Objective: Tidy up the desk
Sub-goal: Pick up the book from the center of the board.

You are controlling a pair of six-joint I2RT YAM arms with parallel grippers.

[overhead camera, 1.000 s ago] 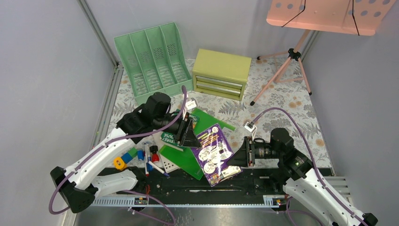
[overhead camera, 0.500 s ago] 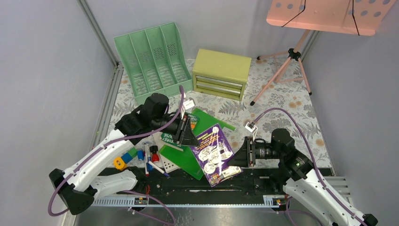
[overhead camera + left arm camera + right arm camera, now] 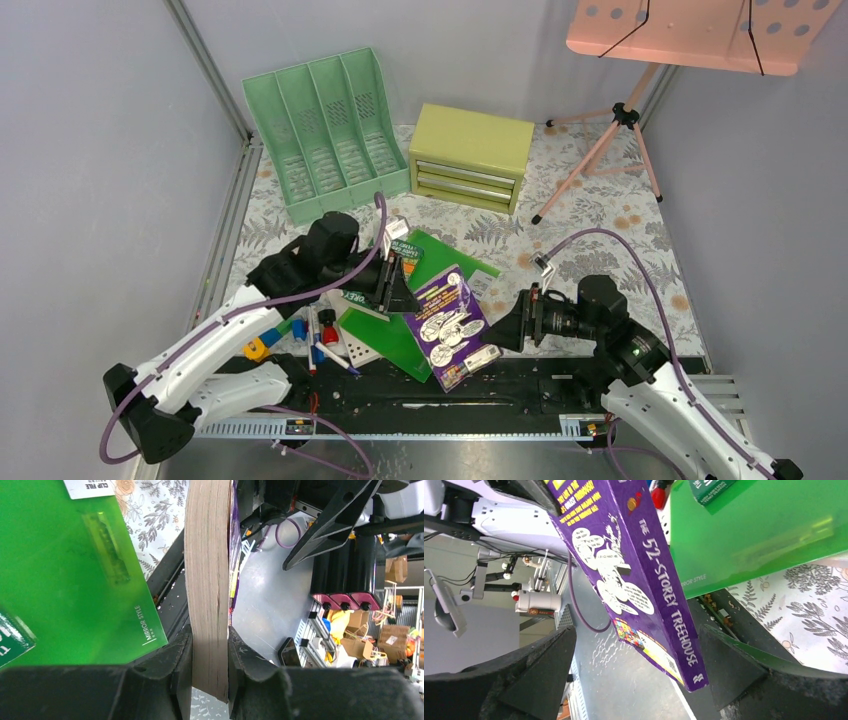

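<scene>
A purple book is held up on edge over the near edge of the desk. My left gripper is shut on its far end; in the left wrist view the fingers pinch the page block. My right gripper stands open to the book's right, apart from it. In the right wrist view the book's spine end hangs between the wide jaws without touching either. A bright green clip file lies flat under the book, and a dark green book lies on it.
A green file rack and a yellow-green drawer chest stand at the back. A pink stand's tripod is at back right. Markers and coloured blocks lie at the near left. A black rail runs along the near edge.
My right gripper has opened and let go of the purple book, drawing slightly back. My left gripper closed on the book, which has shifted a little to the left.
</scene>
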